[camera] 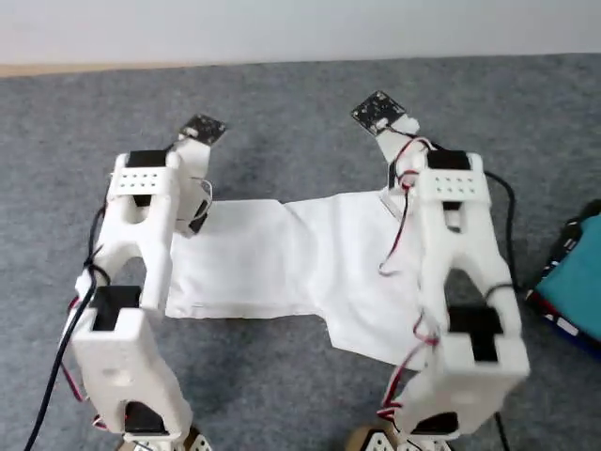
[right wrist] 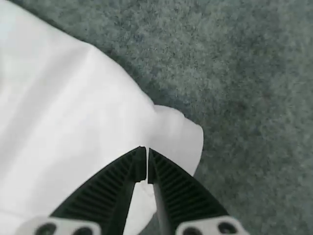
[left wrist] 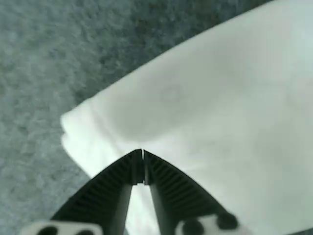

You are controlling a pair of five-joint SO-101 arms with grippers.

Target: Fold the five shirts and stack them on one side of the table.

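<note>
Your left gripper (left wrist: 142, 155) has its two dark ribbed fingers (left wrist: 105, 188) closed tip to tip, no gap between them. The tips sit on the white shirt (left wrist: 220, 98), just inside one rounded corner, and a crease in the cloth runs out from where they meet. They read as pinched on the fabric there. Grey table (left wrist: 39, 58) shows past that corner.

Your right gripper (right wrist: 146, 149) is in the same state: fingers (right wrist: 181, 196) drawn together, tips pressed onto the white shirt (right wrist: 58, 112) close to a small rounded flap at its edge. It is clamped on cloth, with nothing else between the tips. Grey table (right wrist: 244, 73) lies just beyond the flap.

From the high view, the white shirt (camera: 282, 263) lies spread on the table (camera: 282, 113) between your two arms. It is mostly flat, wider toward the right arm, with a stepped near edge. The left gripper (camera: 195, 214) meets it at the far left corner, and the right gripper (camera: 392, 193) meets it at the far right corner. Both arms stand over the shirt's side edges.

Well apart from the shirt, at the right edge of the table, you have a teal cloth (camera: 577, 282) with something dark under and behind it. What that dark thing is cannot be told.
</note>
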